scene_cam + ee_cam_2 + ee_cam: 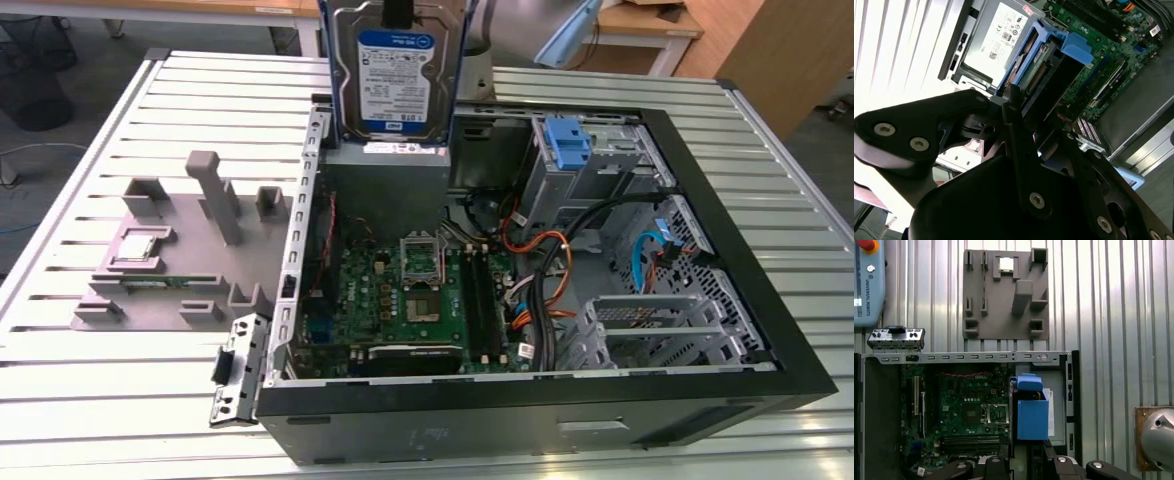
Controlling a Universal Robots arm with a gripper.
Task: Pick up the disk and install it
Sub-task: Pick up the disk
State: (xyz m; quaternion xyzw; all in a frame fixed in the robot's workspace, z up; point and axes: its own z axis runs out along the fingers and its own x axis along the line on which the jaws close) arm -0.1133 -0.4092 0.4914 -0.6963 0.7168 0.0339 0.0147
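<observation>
As it pinches the disk (pixel 396 75) upright, the claw (pixel 396 14) hangs over the case (pixel 534 420).

The disk (pixel 396 75) is silver metal, its carrier (pixel 1032 420) smooth blue plastic

Exterior view oblique — both wrist views share motherboard (pixel 970 412).

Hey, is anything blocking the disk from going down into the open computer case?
No lid covers the case. The pincer holds the disk upright, directly above the grey power box, so that box is under it. Cables cross beside the drive cages.
</observation>
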